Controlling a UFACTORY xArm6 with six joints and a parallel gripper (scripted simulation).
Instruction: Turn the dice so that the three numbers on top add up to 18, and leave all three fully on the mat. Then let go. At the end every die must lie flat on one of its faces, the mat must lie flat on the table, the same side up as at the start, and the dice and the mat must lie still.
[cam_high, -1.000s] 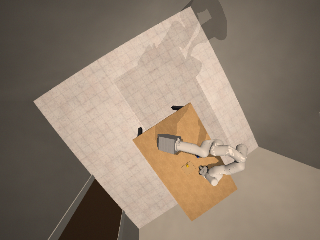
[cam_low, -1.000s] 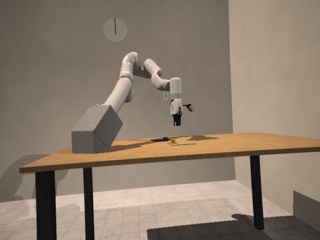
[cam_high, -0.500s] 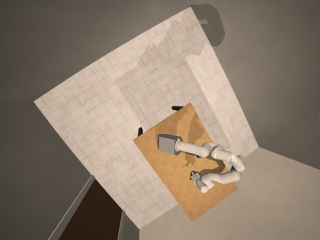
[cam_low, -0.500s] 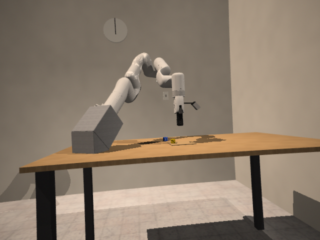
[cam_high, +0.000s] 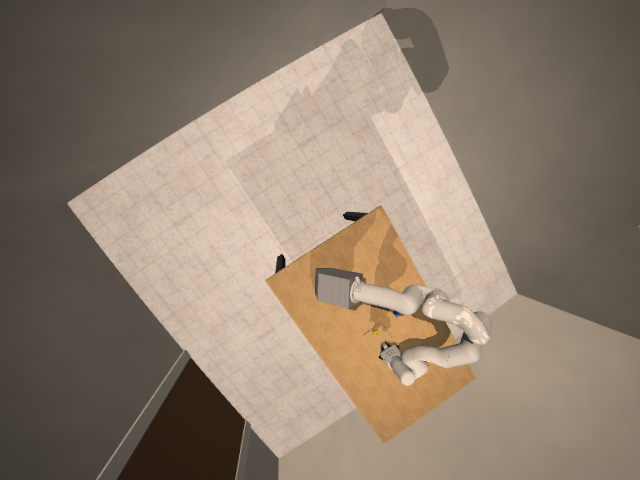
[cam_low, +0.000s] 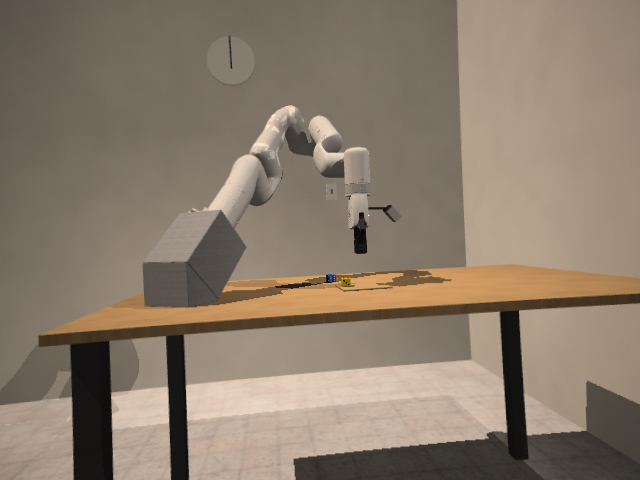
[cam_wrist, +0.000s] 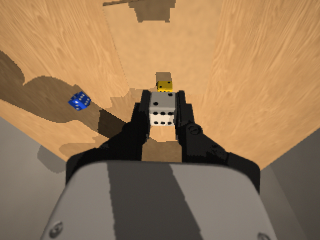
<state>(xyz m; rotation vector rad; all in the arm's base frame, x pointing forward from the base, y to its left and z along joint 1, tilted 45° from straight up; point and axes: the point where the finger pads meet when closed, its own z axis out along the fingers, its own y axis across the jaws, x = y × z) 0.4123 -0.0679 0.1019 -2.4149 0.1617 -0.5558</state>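
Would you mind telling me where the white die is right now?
The white die is clamped in the gripper, held well above the table; in the wrist view it hangs centre-frame, over the mat, with the yellow die below it.

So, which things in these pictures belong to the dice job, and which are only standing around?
Belong to the job:
white die, held in the gripper
yellow die, on the mat
blue die, off the mat

Only around:
table
wall clock
grey base block
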